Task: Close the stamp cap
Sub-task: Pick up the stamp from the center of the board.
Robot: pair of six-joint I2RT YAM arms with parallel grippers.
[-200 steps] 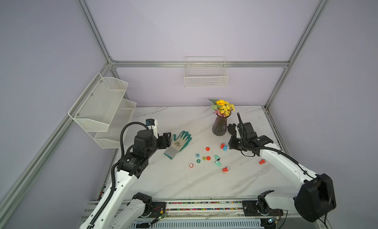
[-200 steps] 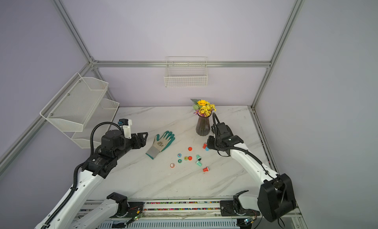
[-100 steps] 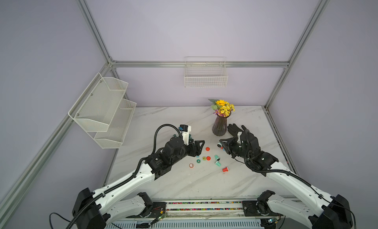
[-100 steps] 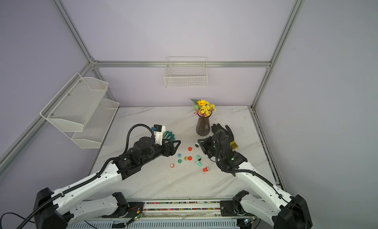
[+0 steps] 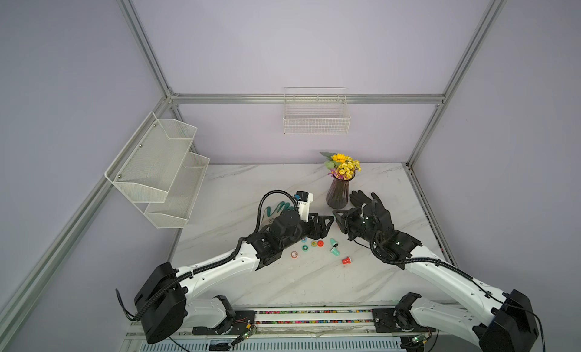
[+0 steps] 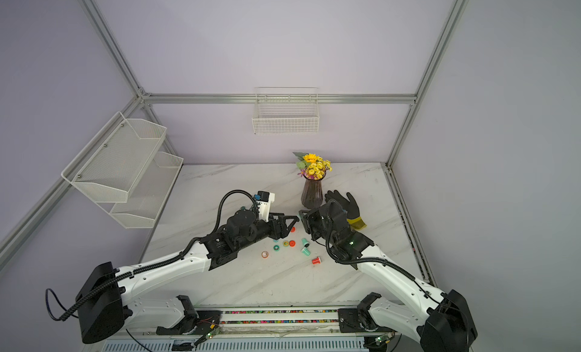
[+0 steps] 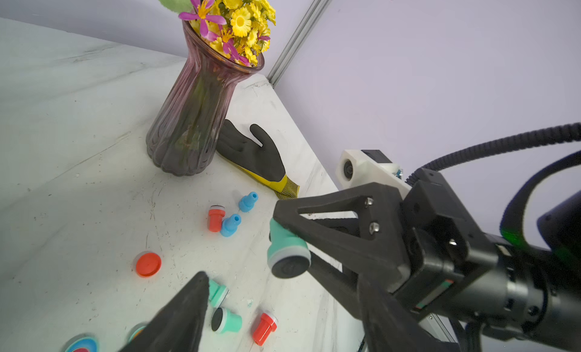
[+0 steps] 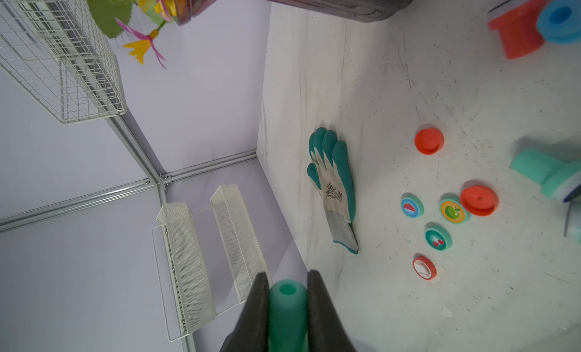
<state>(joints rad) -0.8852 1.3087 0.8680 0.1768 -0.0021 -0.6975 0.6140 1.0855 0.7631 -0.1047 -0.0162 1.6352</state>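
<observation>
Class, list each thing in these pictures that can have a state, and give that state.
right gripper, shut on teal stamp
teal stamp, held, uncapped
left gripper, open, empty
cherry cap, lying loose on table
red cap, lying loose on table
vase, upright
black glove, lying flat

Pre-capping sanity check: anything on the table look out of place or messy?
Yes: red stamps and two teal stamps lie tipped on their sides, and white flecks dot the table beside them. The right end effector grips a third teal stamp, pad bare.
</observation>
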